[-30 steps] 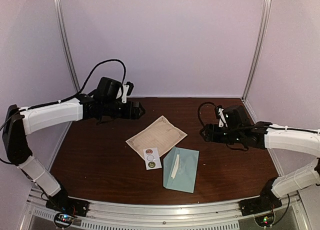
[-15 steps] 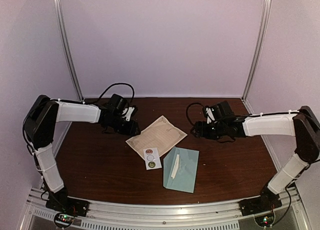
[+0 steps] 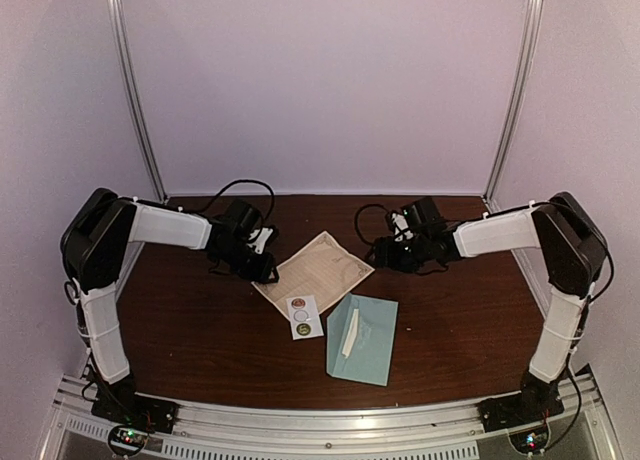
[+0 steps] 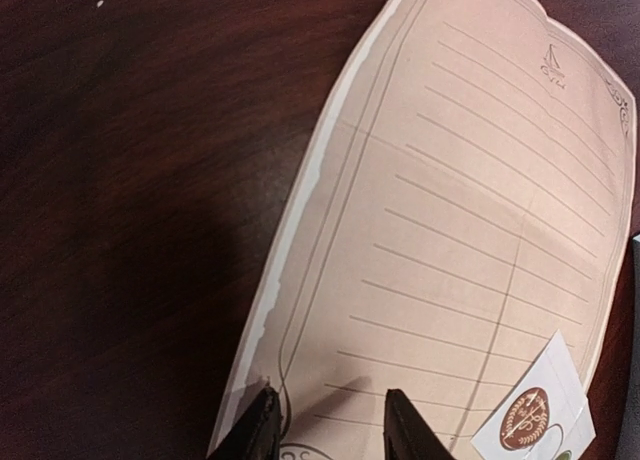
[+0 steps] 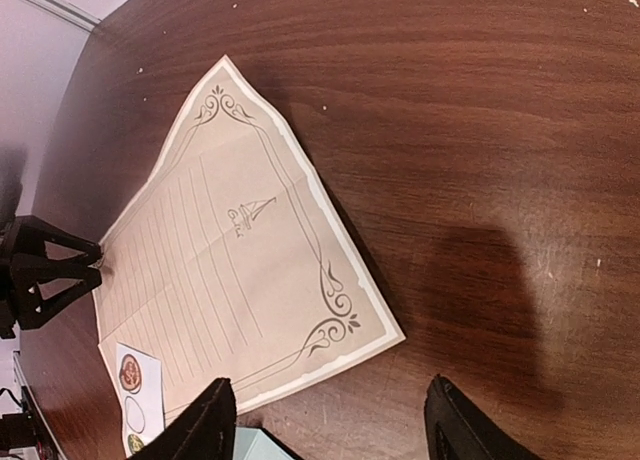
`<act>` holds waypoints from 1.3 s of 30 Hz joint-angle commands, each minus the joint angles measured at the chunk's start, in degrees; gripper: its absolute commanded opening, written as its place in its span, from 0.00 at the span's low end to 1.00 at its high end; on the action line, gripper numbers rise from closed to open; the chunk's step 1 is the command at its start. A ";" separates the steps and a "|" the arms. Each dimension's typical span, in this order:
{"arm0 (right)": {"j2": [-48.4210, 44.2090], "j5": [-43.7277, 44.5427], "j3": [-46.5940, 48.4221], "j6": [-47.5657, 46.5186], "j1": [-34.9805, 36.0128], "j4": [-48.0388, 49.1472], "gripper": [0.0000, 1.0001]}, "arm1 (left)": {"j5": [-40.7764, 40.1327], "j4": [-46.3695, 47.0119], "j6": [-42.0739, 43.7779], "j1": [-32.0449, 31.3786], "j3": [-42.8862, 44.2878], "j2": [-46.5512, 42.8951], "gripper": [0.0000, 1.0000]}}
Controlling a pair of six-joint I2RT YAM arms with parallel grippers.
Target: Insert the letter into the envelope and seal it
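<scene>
Both arms are stretched out low over the dark wood surface (image 3: 190, 330), one at each side of the letter (image 3: 313, 271). The left pincer (image 4: 330, 430) is down at the letter's left corner. Its jaws are narrowly spread, one tip at the paper's edge and the other over the lined page, with a gap showing between them. Nothing is pinched there. Across the sheet, the right pincer (image 5: 328, 400) hangs just off the letter's right corner with its jaws spread wide and nothing between them. The letter itself lies flat and unfolded, cream with ruled lines and scrollwork in the corners. A small white sticker strip (image 3: 304, 316) overlaps its near corner. The envelope (image 3: 362, 338), pale teal-blue, lies flat on the near part of the surface, just right of the sticker strip. It sits apart from both pincers, with a narrow white slip (image 3: 350, 332) on its left half.
</scene>
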 commanded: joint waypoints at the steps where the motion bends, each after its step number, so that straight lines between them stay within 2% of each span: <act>1: 2.49 -2.61 2.19 -0.55 -1.49 1.32 0.65 | -0.35 0.40 0.71 0.06 1.65 0.82 0.36; 23: 7.78 -12.99 -0.60 7.87 -1.54 12.48 0.54 | 1.75 -0.61 0.35 0.06 2.85 4.65 0.33; 31: 3.92 -6.87 -2.02 5.81 -2.16 8.73 0.53 | 1.63 -1.12 0.44 0.06 3.24 4.64 0.33; 39: 2.79 -7.13 -4.12 5.69 -4.26 8.96 0.54 | 1.79 -1.10 0.34 0.06 3.26 4.63 0.32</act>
